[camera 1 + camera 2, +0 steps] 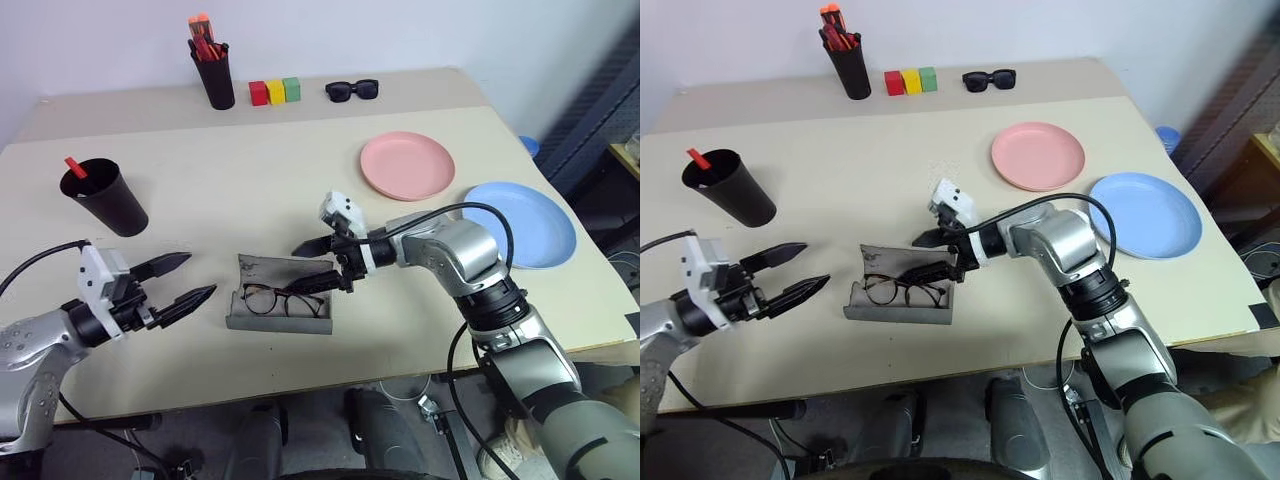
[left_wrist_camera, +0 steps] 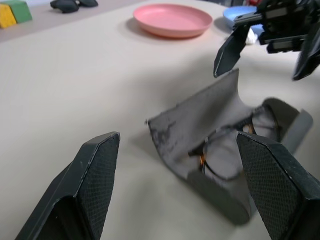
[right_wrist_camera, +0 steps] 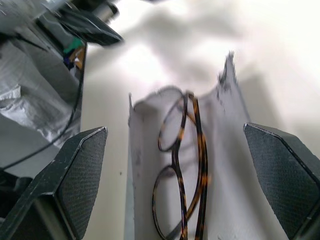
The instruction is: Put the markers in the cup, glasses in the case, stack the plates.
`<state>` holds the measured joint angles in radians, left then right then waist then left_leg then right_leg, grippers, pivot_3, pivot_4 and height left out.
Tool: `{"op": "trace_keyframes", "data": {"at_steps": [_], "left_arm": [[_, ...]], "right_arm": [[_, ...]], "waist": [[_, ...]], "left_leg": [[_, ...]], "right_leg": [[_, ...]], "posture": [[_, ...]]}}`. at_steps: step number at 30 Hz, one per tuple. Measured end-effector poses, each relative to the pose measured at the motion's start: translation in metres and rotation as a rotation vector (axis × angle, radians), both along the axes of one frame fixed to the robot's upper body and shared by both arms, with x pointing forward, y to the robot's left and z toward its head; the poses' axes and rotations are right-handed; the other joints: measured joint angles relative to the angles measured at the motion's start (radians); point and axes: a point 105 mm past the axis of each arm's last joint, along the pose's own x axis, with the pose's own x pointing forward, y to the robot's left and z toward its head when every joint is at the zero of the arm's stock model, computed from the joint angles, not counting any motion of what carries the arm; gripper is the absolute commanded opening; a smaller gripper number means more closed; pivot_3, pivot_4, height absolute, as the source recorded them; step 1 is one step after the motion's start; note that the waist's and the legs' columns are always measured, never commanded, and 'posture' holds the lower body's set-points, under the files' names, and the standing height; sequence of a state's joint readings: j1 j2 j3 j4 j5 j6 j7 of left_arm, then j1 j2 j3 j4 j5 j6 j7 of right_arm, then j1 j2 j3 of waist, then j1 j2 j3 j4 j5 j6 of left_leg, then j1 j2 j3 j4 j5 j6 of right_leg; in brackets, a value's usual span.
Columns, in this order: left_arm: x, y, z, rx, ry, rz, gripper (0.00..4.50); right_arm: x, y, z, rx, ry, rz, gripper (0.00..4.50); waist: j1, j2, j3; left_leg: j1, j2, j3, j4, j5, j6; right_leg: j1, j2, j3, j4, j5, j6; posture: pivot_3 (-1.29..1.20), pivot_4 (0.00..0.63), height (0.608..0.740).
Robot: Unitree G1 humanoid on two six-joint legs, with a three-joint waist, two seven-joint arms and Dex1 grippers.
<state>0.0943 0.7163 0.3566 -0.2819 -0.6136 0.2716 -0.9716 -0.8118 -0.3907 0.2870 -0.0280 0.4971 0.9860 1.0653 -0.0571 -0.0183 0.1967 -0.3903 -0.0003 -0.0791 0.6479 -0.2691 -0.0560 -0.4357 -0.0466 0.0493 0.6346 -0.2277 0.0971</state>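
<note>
Broadly, the task looks about two-thirds done. On the beige table (image 1: 250, 190) the light blue plate (image 1: 522, 222) and the pink plate (image 1: 407, 165) lie side by side near the robot's right edge, close but not stacked, so that step remains. The black cup (image 1: 104, 197) stands well to the left with a red-capped marker (image 1: 74, 166) sticking out of it; whether the second marker is inside I cannot tell. In the middle, the grey case (image 1: 281, 305) lies with its flap raised, and the glasses (image 1: 274, 299) rest inside it, so that part appears settled apart from closing the flap. The right gripper (image 1: 322, 265) hangs over the right end of the case, jaws spread wide and holding nothing. The left gripper (image 1: 180, 280) sits just left of the case, jaws likewise wide apart and empty.
</note>
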Motion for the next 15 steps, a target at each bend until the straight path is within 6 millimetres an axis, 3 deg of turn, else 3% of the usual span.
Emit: {"op": "trace_keyframes", "data": {"at_steps": [5,11,14,15], "left_arm": [[0.013,-0.017,0.003,0.015,-0.026,-0.051,3.83],[0.031,-0.023,0.006,0.037,-0.049,-0.083,3.83],[0.042,-0.025,0.009,0.049,-0.06,-0.102,3.02],[0.045,-0.026,0.01,0.048,-0.06,-0.11,2.54]], "right_arm": [[-0.004,-0.013,0.022,0.05,-0.037,-0.031,4.44],[0.005,-0.033,0.029,0.097,-0.069,-0.185,4.44],[0.017,-0.047,0.028,0.118,-0.09,-0.318,4.5],[0.021,-0.05,0.028,0.124,-0.106,-0.355,4.5]], "waist": [[0.011,0.0,0.0],[0.013,0.0,0.0],[0.014,0.0,0.0],[0.014,0.0,0.0]], "left_leg": [[0.0,0.0,0.0,0.0,0.0,0.0],[0.0,0.0,0.0,0.0,0.0,0.0],[0.0,0.0,0.0,0.001,0.0,0.0],[0.0,0.0,0.0,0.001,0.0,0.0]], "right_leg": [[0.0,0.0,0.0,0.0,0.0,0.0],[0.001,0.0,0.0,0.0,0.0,0.0],[0.001,0.0,0.0,0.0,0.0,0.0],[0.001,0.0,0.0,0.0,0.0,0.0]], "posture": [[0.0,0.15,0.74],[0.0,0.15,0.74],[0.0,0.15,0.74],[0.0,0.15,0.74]]}}
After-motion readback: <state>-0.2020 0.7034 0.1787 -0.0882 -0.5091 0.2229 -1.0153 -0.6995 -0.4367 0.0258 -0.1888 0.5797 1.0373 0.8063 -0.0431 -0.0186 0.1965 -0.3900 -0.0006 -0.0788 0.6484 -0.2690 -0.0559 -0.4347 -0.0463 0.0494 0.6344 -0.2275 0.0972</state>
